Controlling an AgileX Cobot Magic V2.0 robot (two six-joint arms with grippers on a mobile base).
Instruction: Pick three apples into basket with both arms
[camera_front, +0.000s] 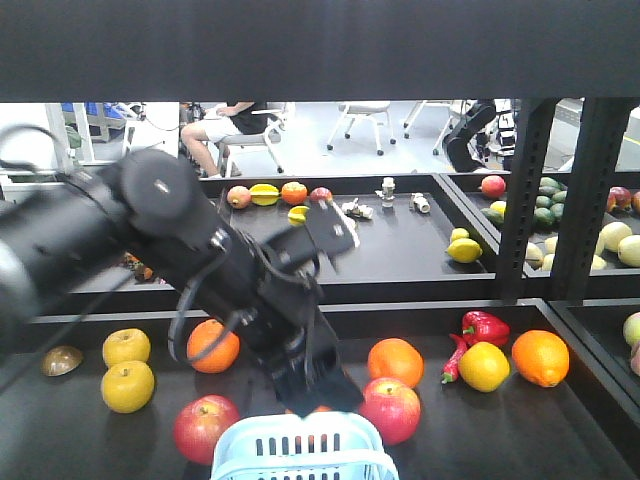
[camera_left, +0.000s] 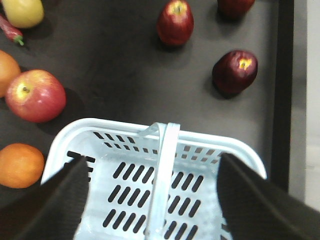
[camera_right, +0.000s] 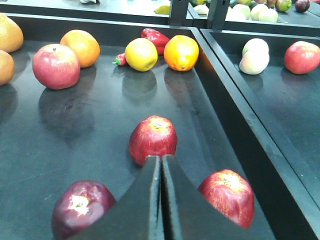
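The left arm (camera_front: 150, 240) is reaching down from 10 o'clock in the front view. The left gripper (camera_left: 152, 161) is hanging right over the basket (camera_left: 100, 132). Its two fingers (camera_left: 65, 200) are standing wide apart and are holding nothing. The basket is sitting on the black tray (camera_left: 115, 65), at 6 o'clock in the front view.

In the left wrist view, a blushed apple (camera_left: 35, 95), red with some yellow, is lying at 10 o'clock from the basket. It is near the basket but not touching it. A bright apple (camera_left: 175, 22) is lying at 12 o'clock, well apart from the basket. A dark apple (camera_left: 235, 70) is lying at 1 o'clock. An orange (camera_left: 20, 165) is sitting just beside the basket at 9 o'clock.

The right gripper (camera_right: 161, 159) is pressing its two tips together and is gripping nothing. In the right wrist view, the bright apple is lying just past the tips at 12 o'clock. The dark apple is lying at 7 o'clock from the tips, and a fourth apple (camera_right: 227, 195) is lying at 4 o'clock. Far off at 11 o'clock, the blushed apple is sitting close beside a second orange (camera_right: 80, 46).
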